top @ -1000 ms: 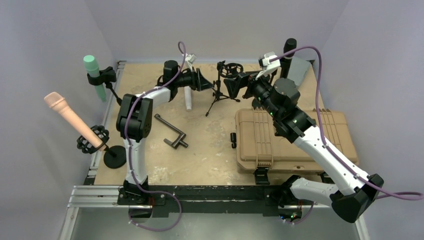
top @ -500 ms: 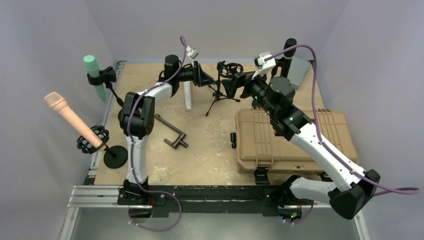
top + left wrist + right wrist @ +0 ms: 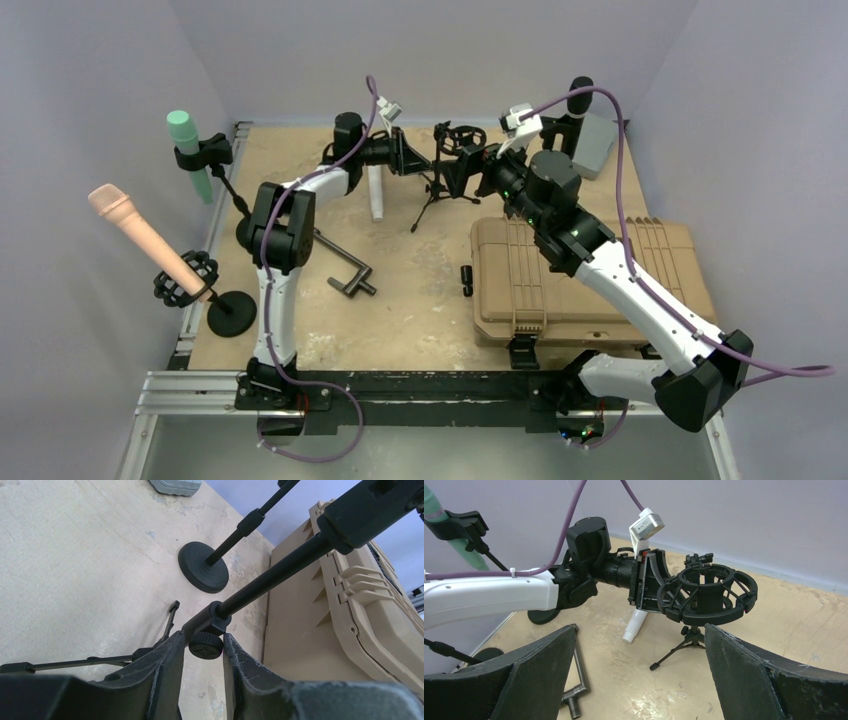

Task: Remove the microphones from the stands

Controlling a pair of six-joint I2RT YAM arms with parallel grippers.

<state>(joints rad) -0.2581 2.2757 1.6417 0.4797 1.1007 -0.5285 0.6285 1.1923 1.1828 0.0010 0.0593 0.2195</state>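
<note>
A small black tripod stand (image 3: 437, 190) carries a ring-shaped shock mount (image 3: 462, 137) (image 3: 708, 592) with nothing in it. A white microphone (image 3: 376, 195) (image 3: 635, 624) lies on the table just left of the tripod. My left gripper (image 3: 408, 155) (image 3: 202, 637) is closing on the tripod's pole, at its clamp knob (image 3: 205, 645). My right gripper (image 3: 462, 168) (image 3: 639, 627) stands wide open, right beside the shock mount and holding nothing.
A pink microphone (image 3: 140, 232) and a green microphone (image 3: 188, 150) sit in stands at the left edge. A black microphone (image 3: 578, 95) stands at the back right on a round base (image 3: 203, 572). A tan case (image 3: 590, 275) fills the right side. A dark pipe crank (image 3: 340, 265) lies mid-table.
The left jaws have narrowed onto the tripod's knob. The right arm has shifted slightly left, its open gripper still beside the shock mount.
</note>
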